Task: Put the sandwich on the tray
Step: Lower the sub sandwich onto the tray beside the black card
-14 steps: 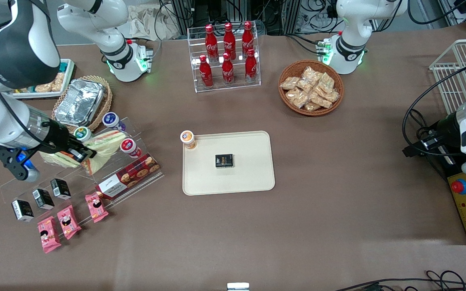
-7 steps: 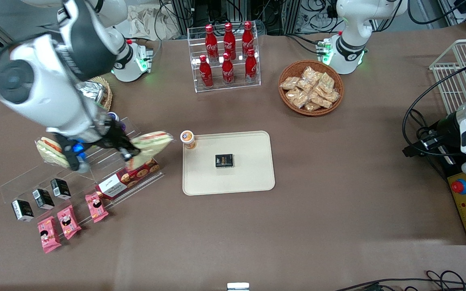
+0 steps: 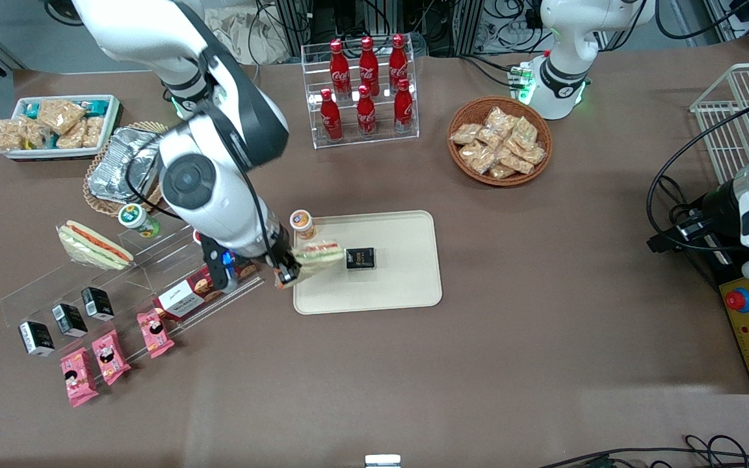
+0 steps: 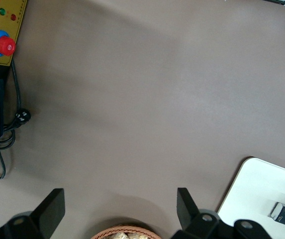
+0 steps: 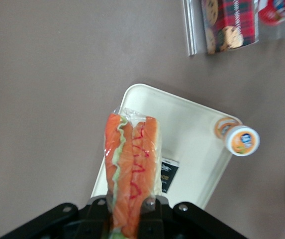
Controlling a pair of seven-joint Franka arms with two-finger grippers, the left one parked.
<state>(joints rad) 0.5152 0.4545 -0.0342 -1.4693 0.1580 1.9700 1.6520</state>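
Observation:
My right gripper [image 3: 287, 271] is shut on the clear-wrapped sandwich [image 3: 316, 255] and holds it well above the cream-beige tray [image 3: 381, 289], over the tray's edge toward the working arm's end. In the right wrist view the sandwich [image 5: 132, 162] sticks out from between the fingers [image 5: 148, 205], showing orange-red and green filling, with the tray [image 5: 192, 132] beneath it. The gripper [image 5: 125, 205] grips the sandwich's near end. The tray's corner also shows in the left wrist view [image 4: 261, 191].
A small black pack [image 3: 360, 258] lies mid-tray beside the sandwich tip. An orange-lidded cup [image 3: 302, 223] stands at the tray's corner. A clear shelf holds a second sandwich [image 3: 93, 246], a cookie box [image 3: 196, 290] and snacks. A cola rack [image 3: 363, 88] and a snack basket [image 3: 499, 140] stand farther back.
The right arm has carried the sandwich from the clear shelf across to the tray's edge. The second sandwich stays on the shelf.

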